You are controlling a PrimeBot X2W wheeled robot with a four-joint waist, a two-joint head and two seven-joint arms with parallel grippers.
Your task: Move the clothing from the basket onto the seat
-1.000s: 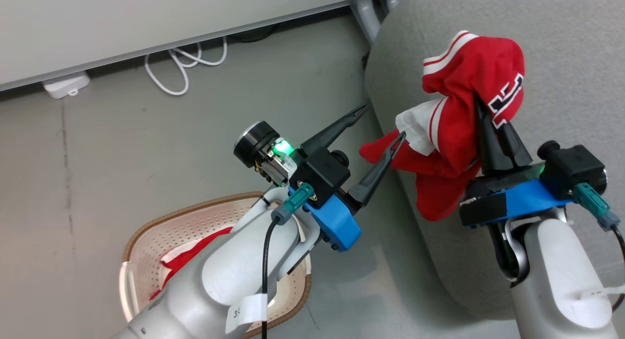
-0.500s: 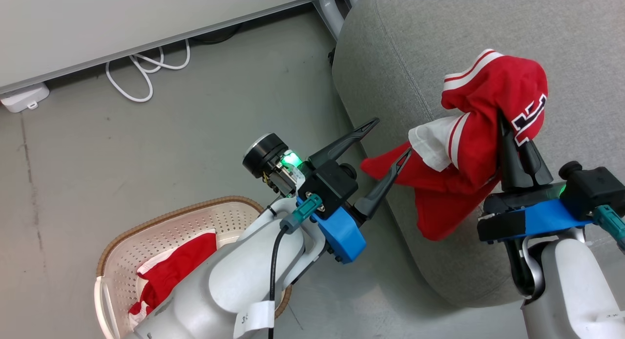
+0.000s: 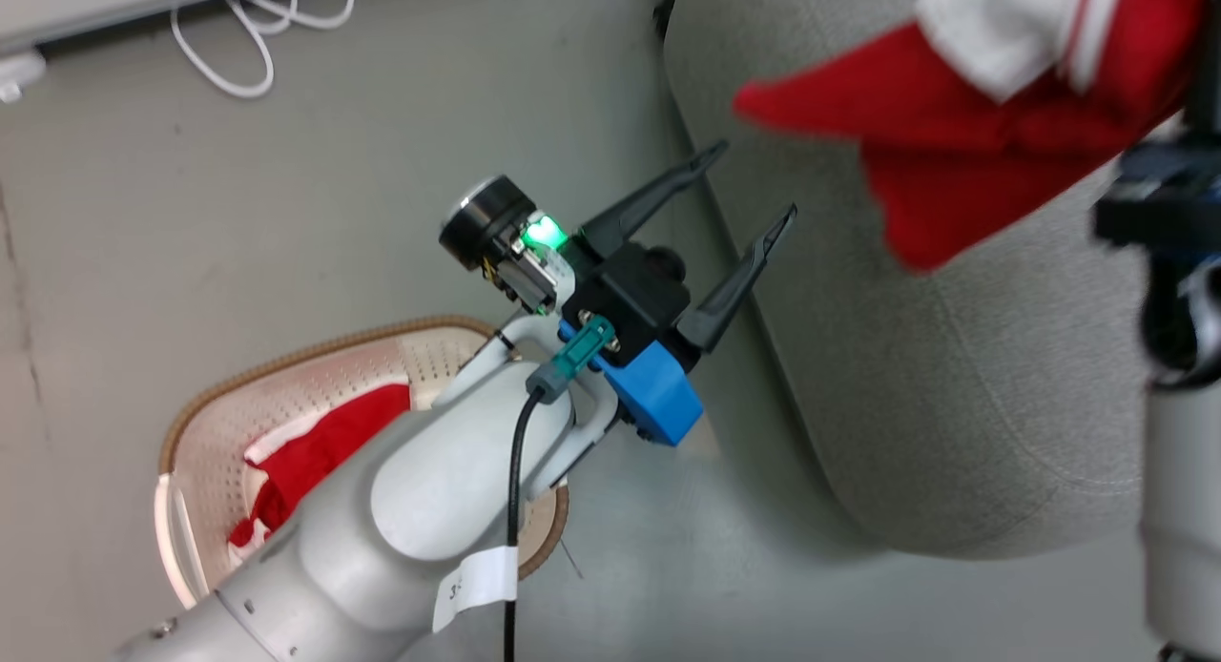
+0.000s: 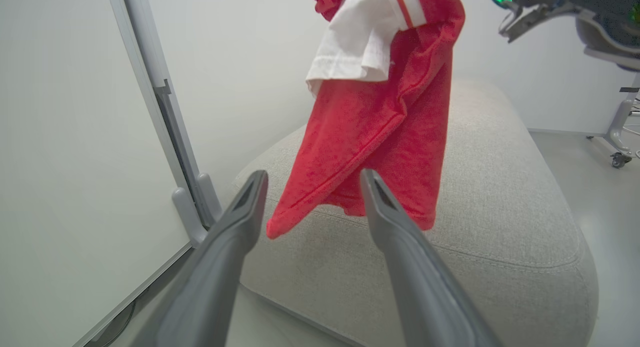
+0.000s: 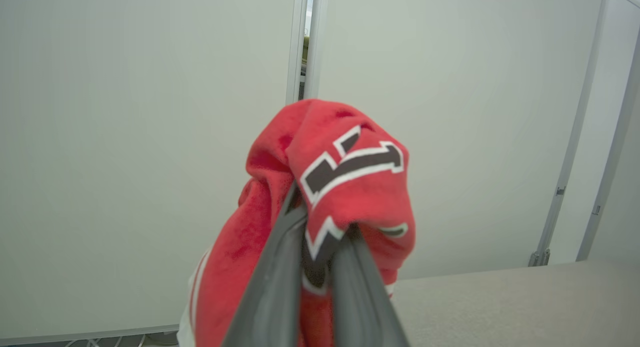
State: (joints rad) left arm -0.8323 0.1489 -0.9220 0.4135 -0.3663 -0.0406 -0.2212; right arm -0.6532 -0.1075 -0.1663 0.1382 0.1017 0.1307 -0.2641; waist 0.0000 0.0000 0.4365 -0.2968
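Observation:
The red jersey (image 3: 963, 109) with white trim hangs over the grey seat (image 3: 954, 385), and its lower edge floats above the cushion. In the right wrist view my right gripper (image 5: 320, 222) is shut on the jersey (image 5: 350, 177), pinching the fabric beside the black-and-white lettering. Left of the seat's edge my left gripper (image 3: 754, 180) stands open and holds nothing. In the left wrist view the left gripper (image 4: 314, 179) points at the jersey's hem (image 4: 380, 137) without touching it. A second red garment (image 3: 315, 452) lies in the cream basket (image 3: 315, 349) on the floor, partly hidden by my left forearm.
A white cable (image 3: 229, 66) loops on the grey floor by the wall. A partition post's foot (image 4: 192, 202) stands by the seat (image 4: 500, 202). A wheeled stand (image 4: 617, 152) is beyond the seat's far side.
The head camera has shifted. The right arm has risen with the jersey, which now looks larger and blurred at the picture's upper right. The left gripper stays open near the seat's edge.

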